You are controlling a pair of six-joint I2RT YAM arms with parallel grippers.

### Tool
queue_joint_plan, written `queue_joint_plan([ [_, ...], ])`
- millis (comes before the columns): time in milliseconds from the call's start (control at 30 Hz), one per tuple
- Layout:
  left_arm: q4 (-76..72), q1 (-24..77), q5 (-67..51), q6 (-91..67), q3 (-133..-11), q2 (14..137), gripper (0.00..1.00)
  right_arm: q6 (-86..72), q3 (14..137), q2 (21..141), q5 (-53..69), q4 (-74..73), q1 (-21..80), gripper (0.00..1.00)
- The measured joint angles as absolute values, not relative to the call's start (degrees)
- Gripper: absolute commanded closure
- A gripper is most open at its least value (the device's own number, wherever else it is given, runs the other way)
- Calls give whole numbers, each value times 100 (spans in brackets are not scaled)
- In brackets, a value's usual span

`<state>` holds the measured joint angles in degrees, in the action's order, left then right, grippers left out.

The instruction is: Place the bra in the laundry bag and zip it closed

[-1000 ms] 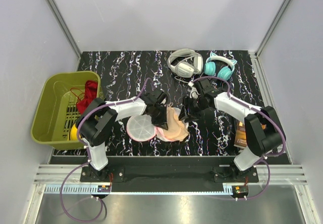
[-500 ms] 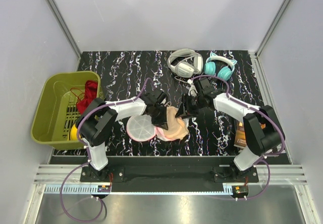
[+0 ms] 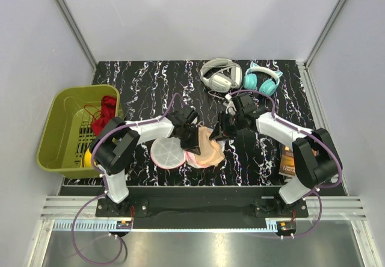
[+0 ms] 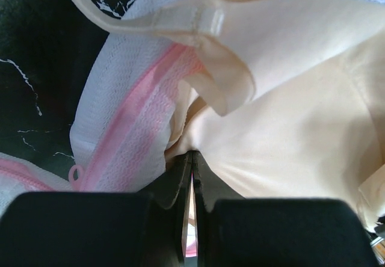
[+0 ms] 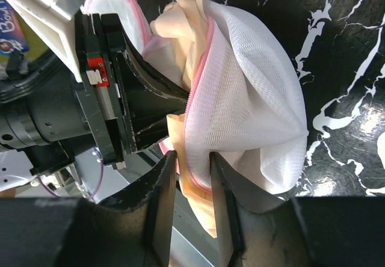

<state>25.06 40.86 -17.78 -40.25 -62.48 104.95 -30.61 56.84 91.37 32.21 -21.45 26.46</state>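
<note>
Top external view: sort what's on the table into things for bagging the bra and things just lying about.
For the job: soft peach fabric bra; round white mesh laundry bag with pink zipper trim.
Lying about: white headphones; teal cat-ear headphones; olive-green plastic basket; dark red garment inside it; orange-brown packet.

On the black, white-veined surface [image 3: 150,80], white headphones [image 3: 220,74] and teal headphones [image 3: 261,79] are laid side by side at the far edge. The laundry bag [image 3: 167,151] and the bra [image 3: 207,150] are found touching near the middle, an orange packet [image 3: 287,159] at the right edge.
</note>
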Motion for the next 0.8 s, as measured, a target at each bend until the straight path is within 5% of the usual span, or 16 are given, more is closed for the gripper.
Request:
queue_joint_plan([
  [800,2233,4075,-1828,-3994,-6045,10388,93,-4268,4930,9107,4025,-808,2158,66],
])
